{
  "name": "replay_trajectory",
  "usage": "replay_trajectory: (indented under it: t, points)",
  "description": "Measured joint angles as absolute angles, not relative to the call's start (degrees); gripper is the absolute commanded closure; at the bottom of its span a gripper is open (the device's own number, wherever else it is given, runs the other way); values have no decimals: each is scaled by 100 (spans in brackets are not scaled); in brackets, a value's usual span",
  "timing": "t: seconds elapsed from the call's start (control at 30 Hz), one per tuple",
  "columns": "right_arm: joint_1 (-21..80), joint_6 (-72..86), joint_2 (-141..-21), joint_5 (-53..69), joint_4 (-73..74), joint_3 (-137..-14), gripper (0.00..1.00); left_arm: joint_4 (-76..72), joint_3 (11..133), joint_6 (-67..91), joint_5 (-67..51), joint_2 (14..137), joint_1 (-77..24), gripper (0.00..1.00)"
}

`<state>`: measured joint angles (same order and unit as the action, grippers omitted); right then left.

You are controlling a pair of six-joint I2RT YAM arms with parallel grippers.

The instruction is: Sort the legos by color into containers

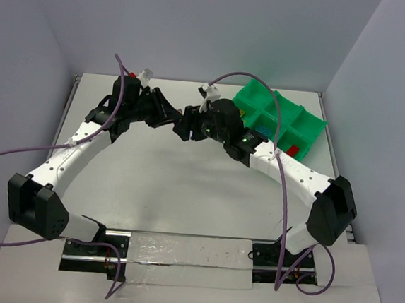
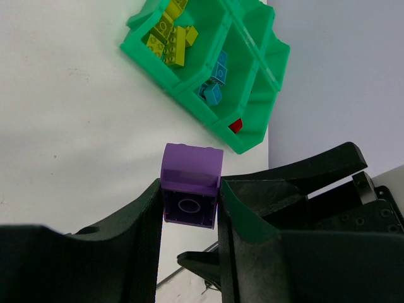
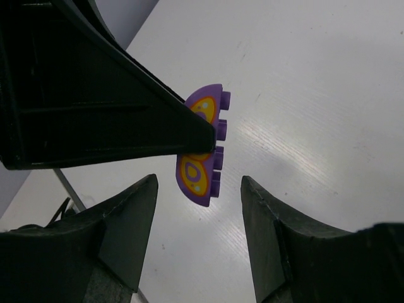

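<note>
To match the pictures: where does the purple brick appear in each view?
Top external: not visible; hidden where the left gripper and right gripper meet.
Left wrist: purple brick at centre, clamped in the left gripper.
Right wrist: at centre, patterned face showing, at the mouth of the open right gripper.
Shared landmark: the left gripper; its black finger crosses the brick in the right wrist view.

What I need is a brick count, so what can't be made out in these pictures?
Top view: the purple brick is hidden between the left gripper and right gripper; the right arm covers part of the tray.
Left wrist view: the top edge cuts off the tray; a wall hides most of a red brick.
Right wrist view: tray out of frame.
</note>
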<state>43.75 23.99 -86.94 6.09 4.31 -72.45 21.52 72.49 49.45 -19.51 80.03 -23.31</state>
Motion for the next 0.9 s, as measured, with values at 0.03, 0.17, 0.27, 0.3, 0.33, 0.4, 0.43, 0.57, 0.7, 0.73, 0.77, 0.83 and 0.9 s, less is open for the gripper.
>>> replay_trajectory:
  t: [0.03, 0.17, 0.27, 0.3, 0.33, 0.4, 0.43, 0.57, 0.7, 0.73, 0.77, 0.83, 0.9]
  points:
    - [4376, 2423, -8736, 616, 412, -7271, 42, 2154, 7249, 4943, -1951, 7999, -2331, 100]
    - [4384, 2480, -8869, 649, 361, -7408, 53, 2154, 7249, 4943, -1956, 7992, -2331, 100]
    - [4390, 2505, -8890, 628, 344, -7454, 63, 2149, 7249, 4945, -1962, 7991, -2331, 100]
    - [4388, 2518, -8890, 599, 344, -7456, 69, 2148, 7249, 4943, -1962, 7983, -2327, 100]
    - [4386, 2516, -8892, 567, 346, -7456, 71, 2149, 7249, 4943, -1958, 7974, -2327, 100]
    - [4385, 2533, -8892, 533, 340, -7456, 96, 2147, 7249, 4935, -1946, 7966, -2323, 100]
    - [4389, 2534, -8892, 520, 340, -7456, 100, 2149, 7249, 4934, -1946, 7964, -2321, 100]
    - [4390, 2548, -8892, 499, 342, -7456, 100, 2147, 7249, 4932, -1949, 7964, -2320, 90]
    - [4390, 2572, -8892, 399, 356, -7456, 100, 2153, 7249, 4887, -1948, 7964, -2321, 8]
    - [4390, 2578, -8892, 345, 357, -7454, 100, 2164, 7249, 4873, -1953, 7964, -2322, 6]
    - [4389, 2585, -8887, 290, 360, -7443, 100, 2179, 7249, 4835, -1947, 7963, -2322, 1]
    - [4376, 2599, -8855, 170, 387, -7377, 100, 2228, 7249, 4800, -1929, 7961, -2319, 1]
    - [4312, 2624, -8766, 48, 410, -7216, 100, 2323, 7249, 4741, -1919, 7961, -2305, 1]
